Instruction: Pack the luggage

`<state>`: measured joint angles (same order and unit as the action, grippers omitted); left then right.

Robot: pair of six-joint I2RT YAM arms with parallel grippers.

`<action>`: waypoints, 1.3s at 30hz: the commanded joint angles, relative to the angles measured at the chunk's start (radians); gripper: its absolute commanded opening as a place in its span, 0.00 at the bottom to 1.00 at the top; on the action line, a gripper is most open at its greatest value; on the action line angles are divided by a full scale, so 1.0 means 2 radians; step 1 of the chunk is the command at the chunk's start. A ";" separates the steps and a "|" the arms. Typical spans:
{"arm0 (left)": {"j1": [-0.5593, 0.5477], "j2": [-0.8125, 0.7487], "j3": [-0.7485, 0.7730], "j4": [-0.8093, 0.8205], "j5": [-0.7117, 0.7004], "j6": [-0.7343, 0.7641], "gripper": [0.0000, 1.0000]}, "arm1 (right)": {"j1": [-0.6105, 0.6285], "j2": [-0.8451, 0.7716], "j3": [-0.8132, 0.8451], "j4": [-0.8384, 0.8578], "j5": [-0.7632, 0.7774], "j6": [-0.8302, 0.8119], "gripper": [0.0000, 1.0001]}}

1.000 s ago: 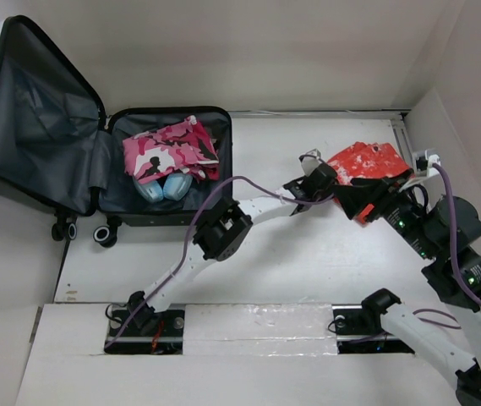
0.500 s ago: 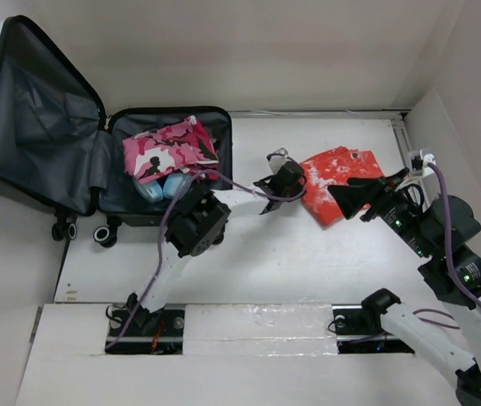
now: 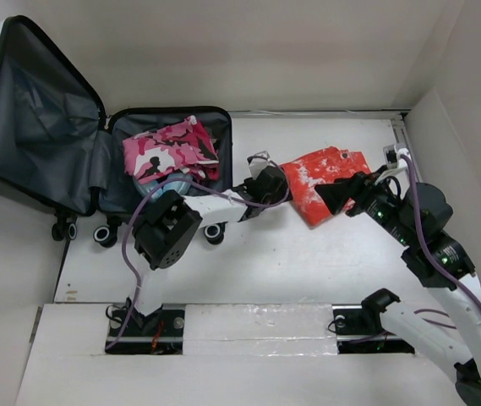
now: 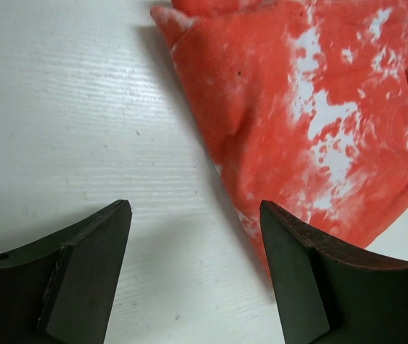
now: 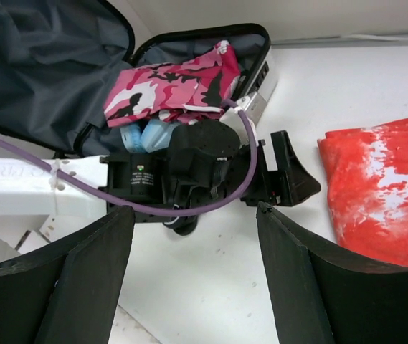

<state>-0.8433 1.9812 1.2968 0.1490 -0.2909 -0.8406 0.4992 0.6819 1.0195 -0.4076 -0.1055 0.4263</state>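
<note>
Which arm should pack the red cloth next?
Probably left. The left gripper is open at the edge of the red cloth, on the luggage side. The right gripper, also open, has the cloth off to its side.

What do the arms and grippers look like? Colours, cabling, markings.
Left arm and right arm: white links, black joint housings, a purple cable looped along each. Left gripper and right gripper: two broad, dark, wedge-shaped fingers each. A small white label marks one left-arm housing.
</note>
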 commanded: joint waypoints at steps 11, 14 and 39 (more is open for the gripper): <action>-0.011 0.125 0.118 -0.033 0.069 -0.079 0.62 | 0.004 0.004 -0.005 0.046 -0.003 0.000 0.75; -0.016 0.146 0.128 -0.020 0.081 -0.086 0.54 | 0.008 0.004 -0.005 0.046 -0.003 0.000 0.75; 0.224 -0.016 0.430 -0.314 0.162 0.276 0.00 | 0.008 -0.020 -0.005 0.056 -0.026 -0.005 0.75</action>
<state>-0.4717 2.1403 2.0373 -0.3386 0.0933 -0.4335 0.5056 0.6449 1.0122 -0.3698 -0.1234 0.4252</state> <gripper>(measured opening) 0.045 0.747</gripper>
